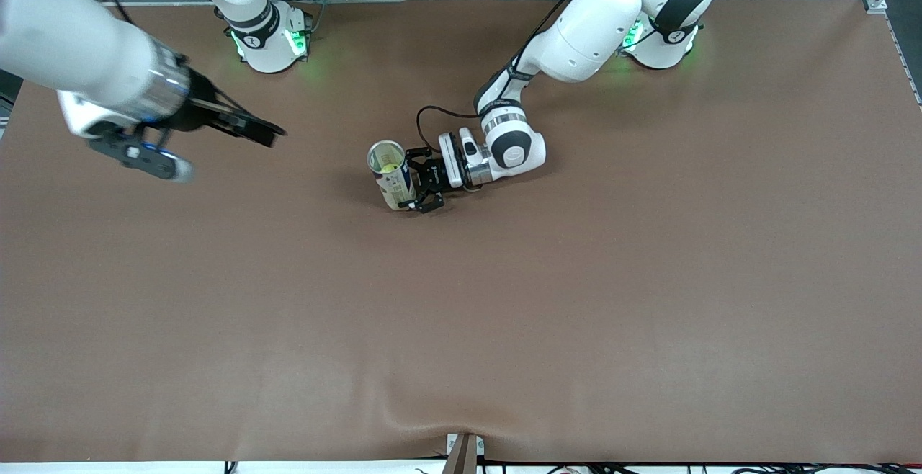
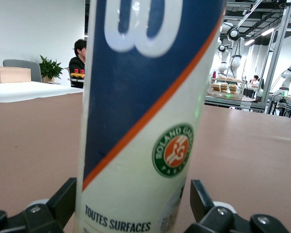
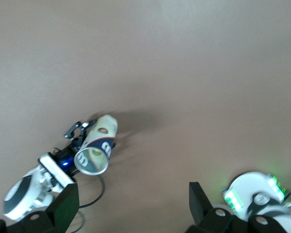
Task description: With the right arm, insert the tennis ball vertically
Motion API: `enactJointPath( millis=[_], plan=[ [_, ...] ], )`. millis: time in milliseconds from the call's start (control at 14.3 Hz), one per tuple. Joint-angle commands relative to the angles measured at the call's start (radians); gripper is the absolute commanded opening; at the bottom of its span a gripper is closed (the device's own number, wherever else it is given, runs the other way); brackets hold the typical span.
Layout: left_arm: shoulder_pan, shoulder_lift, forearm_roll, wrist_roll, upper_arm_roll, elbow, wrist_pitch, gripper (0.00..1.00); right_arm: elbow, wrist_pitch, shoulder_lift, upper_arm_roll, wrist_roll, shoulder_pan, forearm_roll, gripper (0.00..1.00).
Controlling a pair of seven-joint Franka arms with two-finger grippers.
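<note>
1. Brown matting covers the whole table (image 1: 648, 301), and almost nothing stands on it apart from the tube near the middle, so you have free room on every side of it.

2. Your left gripper (image 1: 425, 184) sits low at the table, its fingers (image 2: 63, 201) spread wide on either side of the tennis ball can (image 1: 391, 175). From the left wrist view there is a gap between each finger and the can wall, so it reads as flanking the can, not clamping it. I judge it is placed there to steady the tube upright while the ball went in from above.

3. That can stands upright with its open mouth facing up, which is why a vertical drop works at all. It lies roughly midway between the two bases.

4. Look into the mouth: the tennis ball (image 1: 388, 168) shows yellow-green inside the can. The right wrist view also shows a pale greenish shape down in the opening (image 3: 93, 158). To my eye the insertion is done.

5. Your right gripper (image 1: 248, 128) is up in the air over bare matting toward the right arm's end of the table, fingers (image 3: 63, 206) apart and holding nothing. It is well clear of the can, which fits an arm with nothing left to carry.

6. If you pull the left arm away, draw it straight back from the can; a sideways brush could tip the tall tube.
</note>
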Motion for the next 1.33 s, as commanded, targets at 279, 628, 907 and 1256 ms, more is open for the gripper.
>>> enactJointPath(
  millis=[279,628,907,1256],
  plan=[
    [0.116,-0.12,-0.034,0.412,-0.064,-0.175,-0.008,1.0,-0.032,-0.047,-0.143,-0.006,-0.31,-0.102,-0.069,1.0],
    [0.276,-0.148,0.107,0.373,-0.156,-0.244,-0.006,1.0,-0.146,-0.027,-0.264,-0.008,-0.54,-0.221,-0.08,1.0],
    [0.422,-0.149,0.36,0.245,-0.195,-0.267,-0.006,1.0,-0.201,-0.033,-0.34,-0.008,-0.677,-0.275,-0.112,1.0],
    [0.515,-0.249,0.609,0.035,-0.192,-0.313,0.0,1.0,-0.276,-0.027,-0.393,-0.008,-0.713,-0.32,-0.115,1.0]
  ],
)
